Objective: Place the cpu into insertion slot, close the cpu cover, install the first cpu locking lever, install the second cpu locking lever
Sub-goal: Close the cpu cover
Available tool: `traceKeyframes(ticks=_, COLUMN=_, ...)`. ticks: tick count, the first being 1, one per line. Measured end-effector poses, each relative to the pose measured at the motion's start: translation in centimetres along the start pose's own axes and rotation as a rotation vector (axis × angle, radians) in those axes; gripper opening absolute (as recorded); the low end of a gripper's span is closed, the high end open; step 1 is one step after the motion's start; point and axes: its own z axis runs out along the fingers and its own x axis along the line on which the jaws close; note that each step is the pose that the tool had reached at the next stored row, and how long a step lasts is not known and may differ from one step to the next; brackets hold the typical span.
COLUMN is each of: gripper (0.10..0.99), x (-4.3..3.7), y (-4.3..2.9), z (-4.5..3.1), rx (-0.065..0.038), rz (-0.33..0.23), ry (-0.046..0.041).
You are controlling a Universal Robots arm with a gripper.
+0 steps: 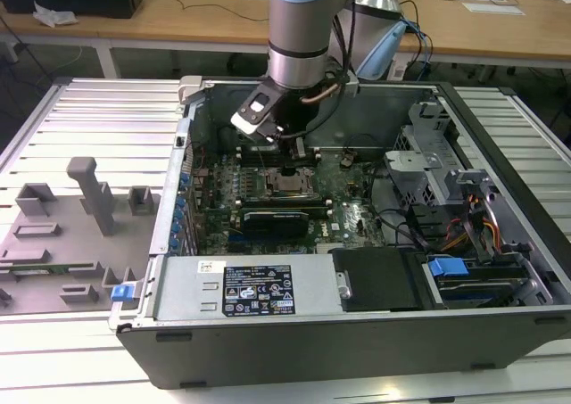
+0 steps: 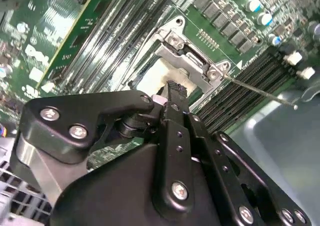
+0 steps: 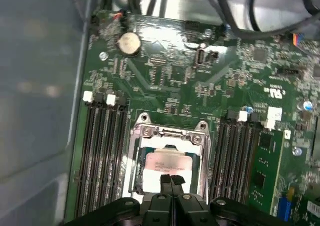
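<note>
In the exterior view my gripper (image 1: 290, 163) reaches down into the open computer case, right over the insertion slot (image 1: 290, 184) on the green board. In the first wrist view the cpu (image 3: 167, 162) lies in the slot, its silver-grey top showing through the window of the cpu cover (image 3: 136, 161). The cover looks lowered flat around it. My gripper (image 3: 171, 179) is shut, its tips together at the near edge of the cpu, with nothing between them. In the second wrist view a thin locking lever (image 2: 260, 90) sticks out from the socket frame (image 2: 192, 56), unlatched.
Black memory slots (image 3: 102, 151) flank the socket on both sides. A coin battery (image 3: 129, 43) sits further up the board. A black card (image 1: 277, 217), a grey drive cage (image 1: 428, 154) and cables crowd the case. A grey fixture tray (image 1: 80, 217) lies at the exterior view's left.
</note>
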Motion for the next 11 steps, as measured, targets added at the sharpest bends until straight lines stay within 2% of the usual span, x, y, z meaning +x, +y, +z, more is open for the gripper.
traceKeyframes(ticks=1, gripper=0.106, x=0.00, y=0.00, z=0.00, rx=0.001, rz=-0.065, ry=0.0002)
traceKeyframes(ticks=5, gripper=0.106, x=0.00, y=0.00, z=0.01, rx=0.002, rz=-0.232, ry=-0.0001)
traceKeyframes(ticks=11, gripper=0.106, x=0.00, y=0.00, z=0.02, rx=0.003, rz=-0.358, ry=-0.0006)
